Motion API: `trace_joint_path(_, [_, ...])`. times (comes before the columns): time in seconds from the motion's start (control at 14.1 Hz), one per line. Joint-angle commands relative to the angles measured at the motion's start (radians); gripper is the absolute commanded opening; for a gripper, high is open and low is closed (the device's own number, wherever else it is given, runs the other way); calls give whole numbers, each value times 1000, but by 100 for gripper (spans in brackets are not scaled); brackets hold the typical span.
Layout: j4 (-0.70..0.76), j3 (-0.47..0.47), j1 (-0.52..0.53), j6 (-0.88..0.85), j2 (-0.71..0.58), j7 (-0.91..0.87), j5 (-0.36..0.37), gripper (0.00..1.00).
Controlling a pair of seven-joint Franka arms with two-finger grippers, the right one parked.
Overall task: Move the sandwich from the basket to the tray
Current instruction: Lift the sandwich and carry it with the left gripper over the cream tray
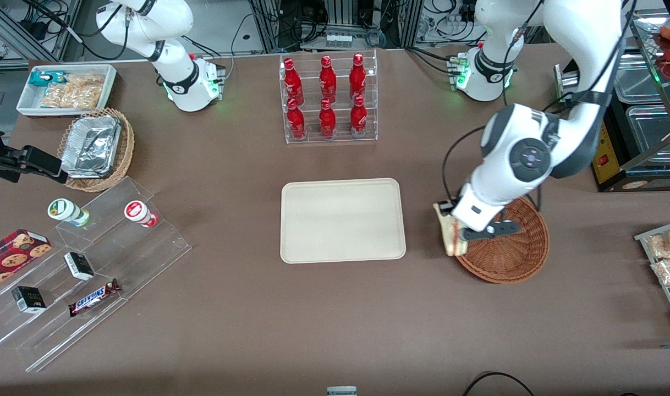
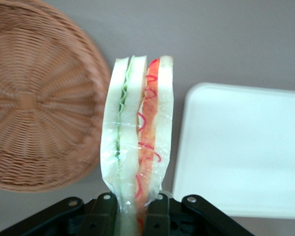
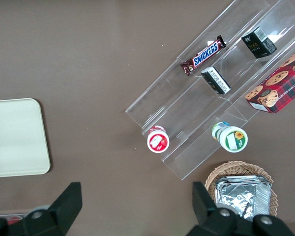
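Gripper (image 2: 137, 216): jaws clamped on the sandwich's narrow end, above the basket's tray-side rim.
Sandwich (image 2: 137, 128): between the jaws, lifted.
Basket (image 1: 514, 250): beside the tray (image 1: 343, 220).

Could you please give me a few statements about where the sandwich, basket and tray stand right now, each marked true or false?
1. The left arm's gripper is shut on the triangular white-bread sandwich. True.
2. The sandwich lies flat on the beige rectangular tray. False: it is held up at the rim of the round reddish-brown wicker basket, beside the tray.
3. The basket holds a second sandwich. False: nothing else shows in it.
4. The tray has nothing on it. True.
5. The tray lies nearer the front camera than the clear rack of red bottles. True.
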Motion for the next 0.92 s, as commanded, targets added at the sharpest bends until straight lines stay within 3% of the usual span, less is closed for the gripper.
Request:
trace_joint_path(0.0, [53, -38, -36, -16, 49, 2, -2, 9])
trace_joint_path(0.35, [194, -55, -194, -25, 179, -142, 34, 9])
trace_joint_path(0.64, [292, -38, -299, -26, 285, -380, 204, 9])
trace_joint_path(0.85, [343, -21, -363, -23, 340, -460, 239, 9])
